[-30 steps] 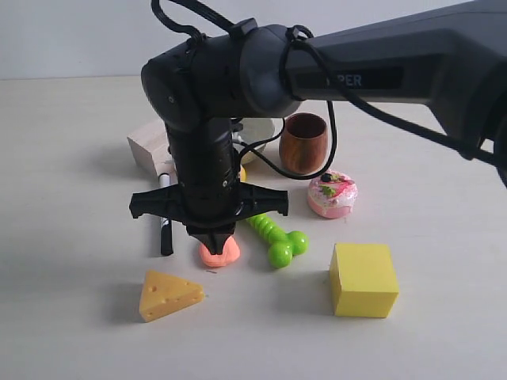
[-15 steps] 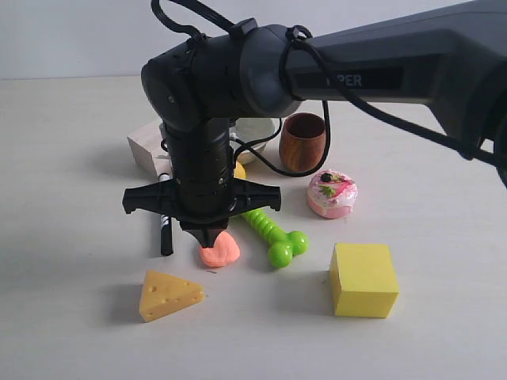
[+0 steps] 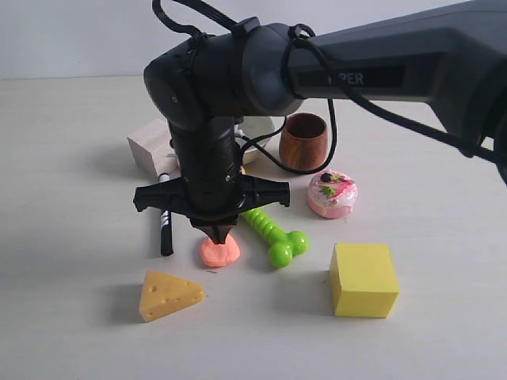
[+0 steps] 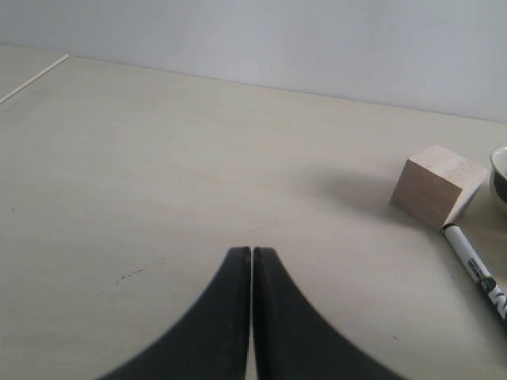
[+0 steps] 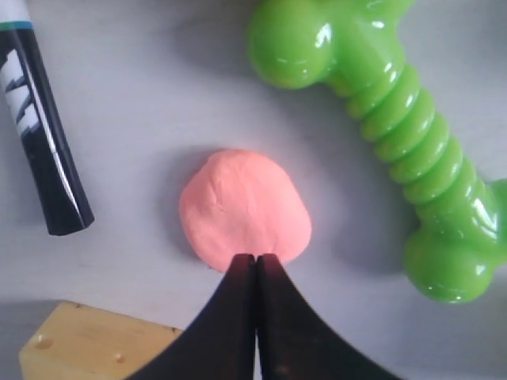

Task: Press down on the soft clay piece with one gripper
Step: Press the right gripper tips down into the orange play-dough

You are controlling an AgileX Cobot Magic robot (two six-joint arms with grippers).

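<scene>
While the pale counter carries everything, the thick dark grey right arm reaches in from the right of the exterior view and turns straight down near the middle. Its black hand points at the counter, its two fingers pressed together with nothing between them. The left hand, seen only by its own wrist camera, is likewise closed and empty. A yellow cube sits at the front right, well apart from the arm. Behind the arm stand a wooden block and a brown wooden cup. A pink cake toy lies in front of the cup, a cheese wedge at the front left. A green dumbbell toy and a black marker flank the small salmon-orange clay lump, which lies on the counter right beneath the closed fingertips; whether they touch it I cannot tell
</scene>
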